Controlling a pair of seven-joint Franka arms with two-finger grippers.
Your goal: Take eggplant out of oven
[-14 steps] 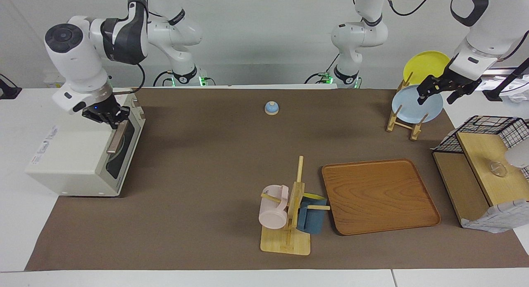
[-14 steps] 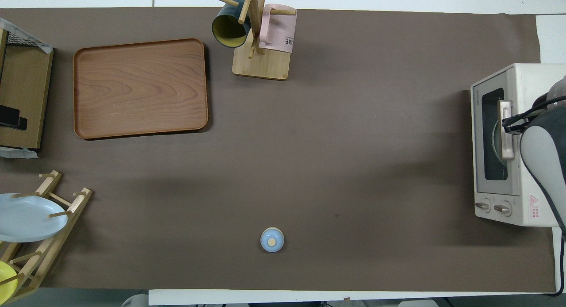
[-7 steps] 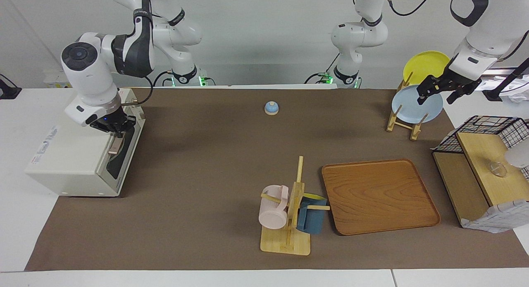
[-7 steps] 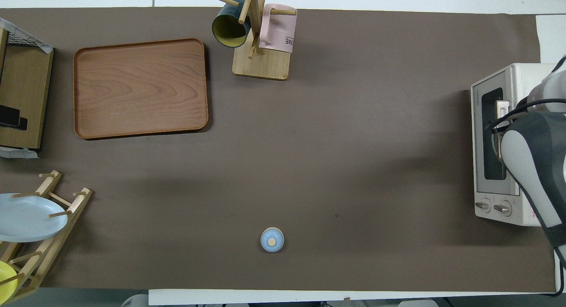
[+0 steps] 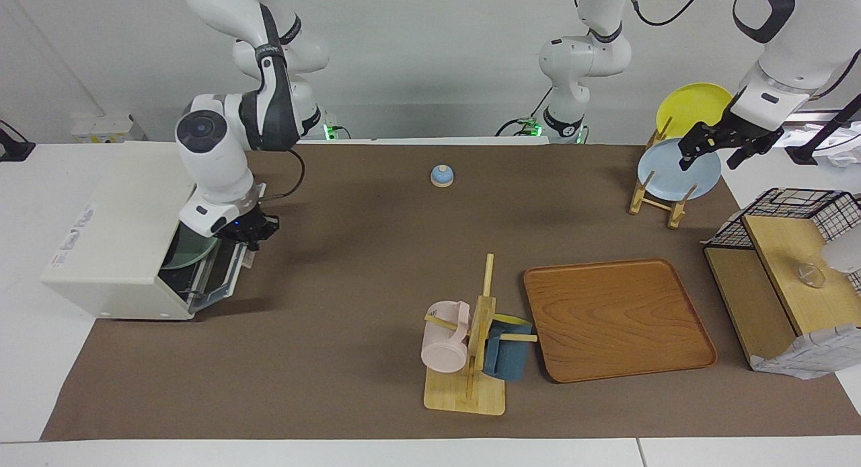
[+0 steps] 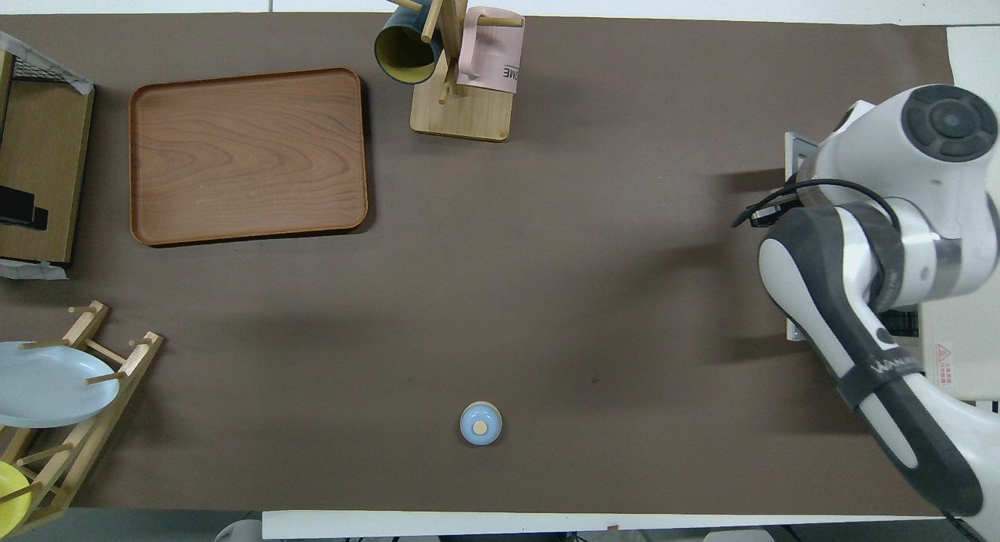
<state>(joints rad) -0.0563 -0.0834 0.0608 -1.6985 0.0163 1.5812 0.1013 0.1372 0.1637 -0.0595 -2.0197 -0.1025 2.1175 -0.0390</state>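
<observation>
The cream-white oven (image 5: pixel 128 238) stands at the right arm's end of the table. Its glass door (image 5: pixel 218 278) hangs down open. A pale green plate (image 5: pixel 192 254) shows inside the opening. The eggplant is hidden from view. My right gripper (image 5: pixel 247 237) is at the door's outer edge, shut on the handle. In the overhead view the right arm covers most of the oven (image 6: pixel 957 354), and the gripper is hidden under it. My left gripper (image 5: pixel 712 151) waits open over the plate rack (image 5: pixel 662 198).
A blue bell (image 5: pixel 442 175) sits near the robots at mid table. A mug tree (image 5: pixel 471 346) with two mugs and a wooden tray (image 5: pixel 615 319) lie farther out. A wire basket and wooden shelf (image 5: pixel 787 252) stand at the left arm's end.
My right gripper has pulled the oven door down and outward, from shut to open, swinging away from the oven's top. The green plate inside now shows. The left arm has not moved.
</observation>
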